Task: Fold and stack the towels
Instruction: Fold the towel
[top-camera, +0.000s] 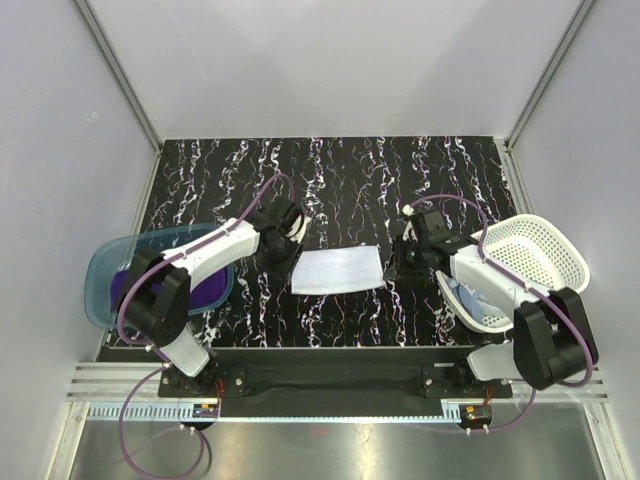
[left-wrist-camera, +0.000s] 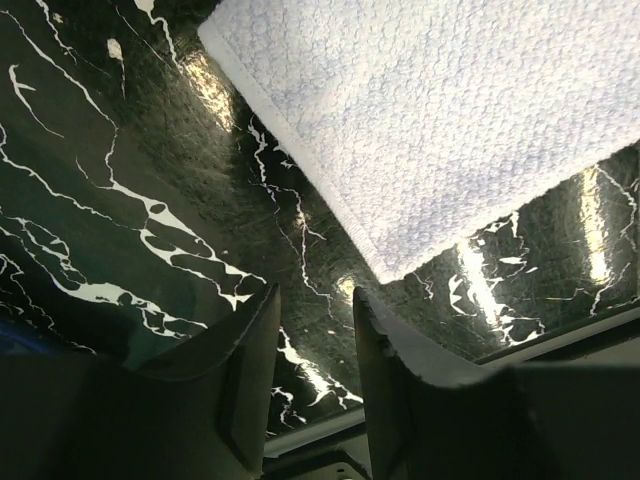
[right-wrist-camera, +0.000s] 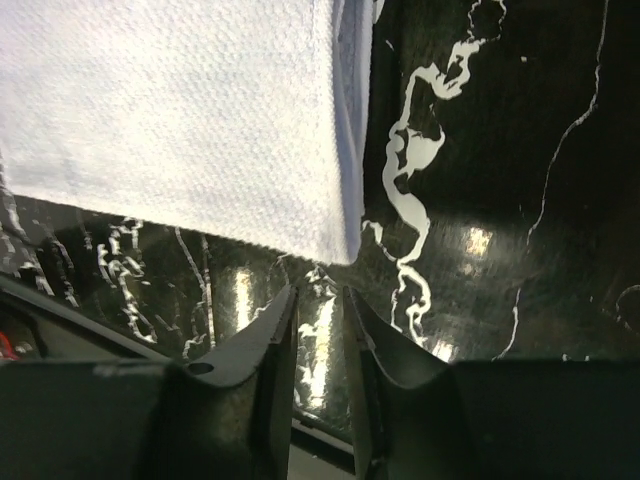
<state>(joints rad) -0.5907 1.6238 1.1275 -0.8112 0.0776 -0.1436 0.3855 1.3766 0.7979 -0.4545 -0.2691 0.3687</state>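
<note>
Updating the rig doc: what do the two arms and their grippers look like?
Both the left arm and right arm have white shells with chunky black joints. A thin purple cable runs along each. The left gripper and right gripper each end in two black, tapered fingers. No markings visible.

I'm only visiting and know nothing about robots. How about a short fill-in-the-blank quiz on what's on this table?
1. The towel lying flat on the marbled table is ____ in colour.
2. The purple towel sits inside the teal ____.
3. The white basket stands on the robot's ____ side.
4. The left gripper holds ____.
Missing words: white; tub; right; nothing.
</note>
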